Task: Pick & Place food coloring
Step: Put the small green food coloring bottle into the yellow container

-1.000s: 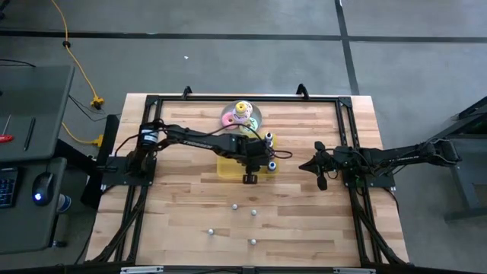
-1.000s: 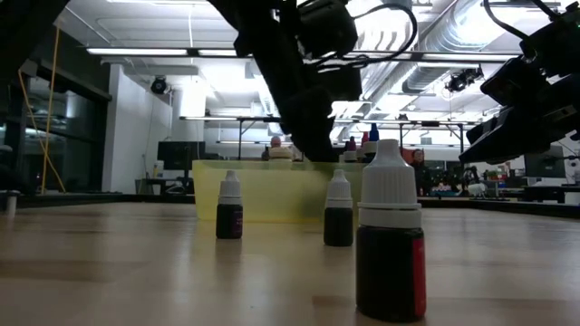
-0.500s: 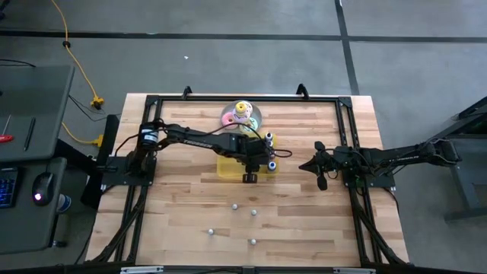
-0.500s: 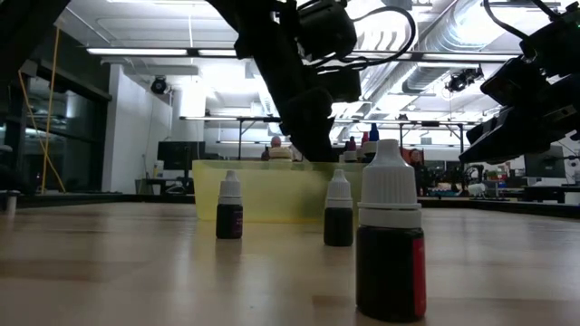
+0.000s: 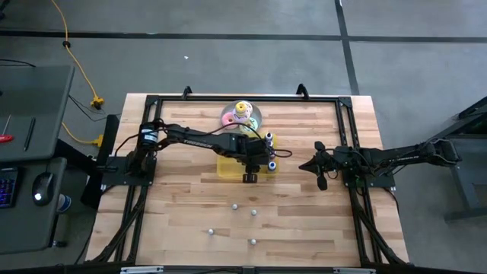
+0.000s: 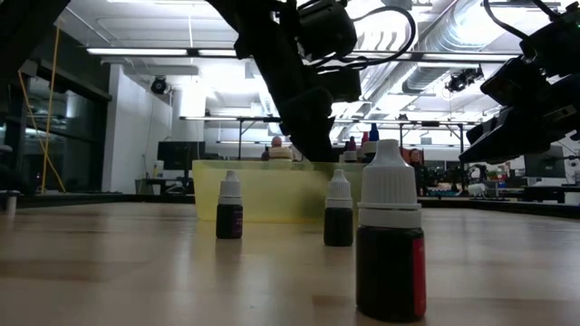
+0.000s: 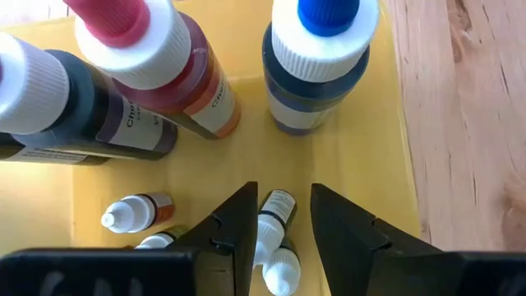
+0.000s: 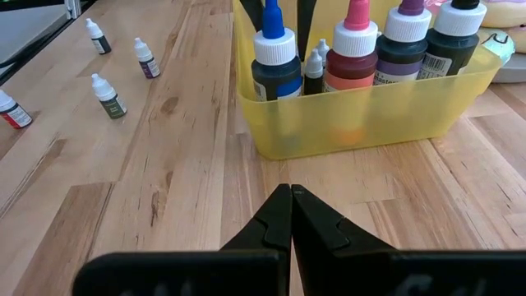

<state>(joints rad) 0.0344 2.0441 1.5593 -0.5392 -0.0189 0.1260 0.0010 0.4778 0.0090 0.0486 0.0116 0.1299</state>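
Bottles (image 7: pixel 275 215) in tray (image 8: pixel 370 123); others (image 5: pixel 235 205) on table (image 5: pixel 304 228)

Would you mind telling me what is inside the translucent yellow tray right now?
The yellow tray holds tall upright bottles, including a blue-capped bottle and a pink-capped bottle, plus tiny white-capped bottles lying on its floor. The left gripper hides part of the floor.

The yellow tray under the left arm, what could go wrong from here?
1. The left pincer stands open inside the yellow tray, straddling a small bottle; rising, a finger could catch it and drag it out.
2. Tall bottles, like the blue-capped one, crowd close around the pincer; a sideways move may topple them.
3. Four small bottles remain on the table, one near another; a grasp could knock a neighbour over.
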